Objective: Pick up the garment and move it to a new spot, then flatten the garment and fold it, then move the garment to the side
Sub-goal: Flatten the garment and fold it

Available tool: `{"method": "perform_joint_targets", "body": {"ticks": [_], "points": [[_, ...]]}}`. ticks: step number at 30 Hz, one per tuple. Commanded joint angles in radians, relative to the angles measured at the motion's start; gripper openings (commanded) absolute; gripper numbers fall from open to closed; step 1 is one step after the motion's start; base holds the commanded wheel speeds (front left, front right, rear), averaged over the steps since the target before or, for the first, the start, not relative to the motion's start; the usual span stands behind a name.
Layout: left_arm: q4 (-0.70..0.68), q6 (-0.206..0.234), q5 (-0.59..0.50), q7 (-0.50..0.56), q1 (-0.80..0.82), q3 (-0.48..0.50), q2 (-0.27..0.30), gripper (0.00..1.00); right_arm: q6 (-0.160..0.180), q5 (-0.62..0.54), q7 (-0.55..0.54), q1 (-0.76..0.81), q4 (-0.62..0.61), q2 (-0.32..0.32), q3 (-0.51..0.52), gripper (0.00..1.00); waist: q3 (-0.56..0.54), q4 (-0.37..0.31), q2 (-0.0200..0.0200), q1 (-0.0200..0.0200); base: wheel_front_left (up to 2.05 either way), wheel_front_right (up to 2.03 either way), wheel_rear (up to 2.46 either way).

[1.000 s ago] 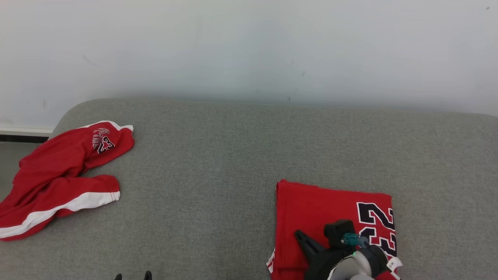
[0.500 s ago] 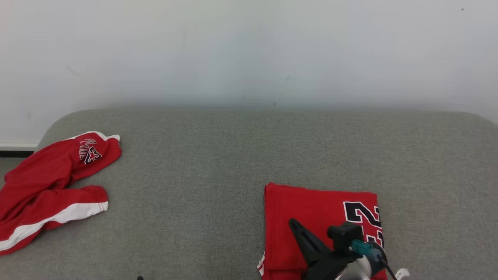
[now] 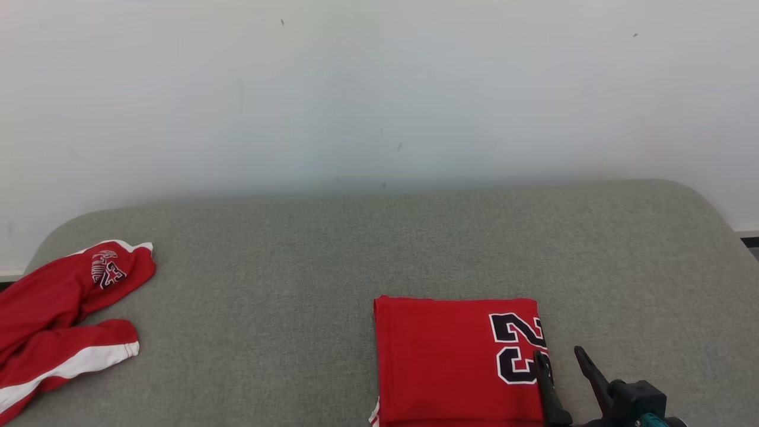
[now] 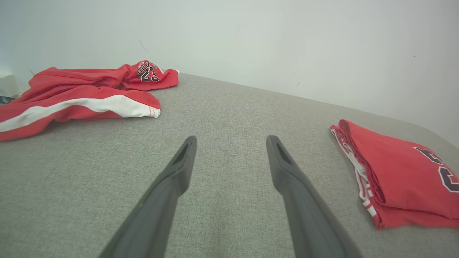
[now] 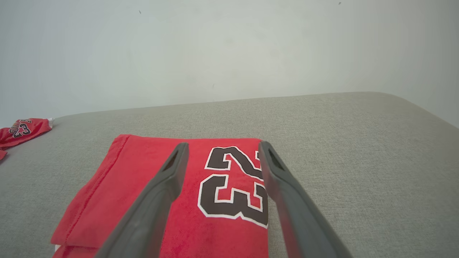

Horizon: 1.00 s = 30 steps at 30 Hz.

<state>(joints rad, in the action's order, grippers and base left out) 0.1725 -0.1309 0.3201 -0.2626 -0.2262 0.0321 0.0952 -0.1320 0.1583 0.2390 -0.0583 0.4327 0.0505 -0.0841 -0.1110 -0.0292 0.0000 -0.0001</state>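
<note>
Right fingers (image 5: pixel 168 179): spread wide, nothing between them, poised over the near right part of the folded red jersey (image 5: pixel 118 179); touching the cloth or not, impossible to tell. Black "23" (image 5: pixel 233 182) framed in the gap between the two tips, right tip along the jersey's right edge. From the head, one tip (image 3: pixel 541 370) over the number's edge, the other over bare grey cushion (image 3: pixel 296 267). Left fingers (image 4: pixel 179 168): also wide open and empty, over bare cushion. Jersey flat on the cushion to the right of them, well apart. Crumpled red shorts (image 4: pixel 79 96) ahead and to their left, near the white wall (image 4: pixel 251 36).
</note>
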Motion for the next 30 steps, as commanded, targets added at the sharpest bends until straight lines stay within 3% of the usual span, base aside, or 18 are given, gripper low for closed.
{"method": "perform_joint_targets", "body": {"ticks": [1,18,30], "points": [[0.004,0.001,0.012,-0.003,-0.002,0.005,-0.003,1.0,0.003,-0.011,0.008,0.012,-0.002,0.0,0.007,1.0,-0.01,-0.014,0.0,0.0001,0.0,0.0,0.0],[0.015,0.001,-0.013,-0.003,-0.018,0.042,-0.019,1.0,0.003,-0.095,0.025,0.054,0.032,0.0,0.047,1.0,-0.035,-0.079,0.0,0.0001,0.0,0.0,0.0],[0.014,0.001,-0.017,-0.003,-0.022,0.04,-0.026,1.0,0.003,-0.107,0.026,0.055,0.013,0.0,0.053,1.0,-0.03,-0.084,0.0,0.0001,0.0,0.0,0.0]]}}
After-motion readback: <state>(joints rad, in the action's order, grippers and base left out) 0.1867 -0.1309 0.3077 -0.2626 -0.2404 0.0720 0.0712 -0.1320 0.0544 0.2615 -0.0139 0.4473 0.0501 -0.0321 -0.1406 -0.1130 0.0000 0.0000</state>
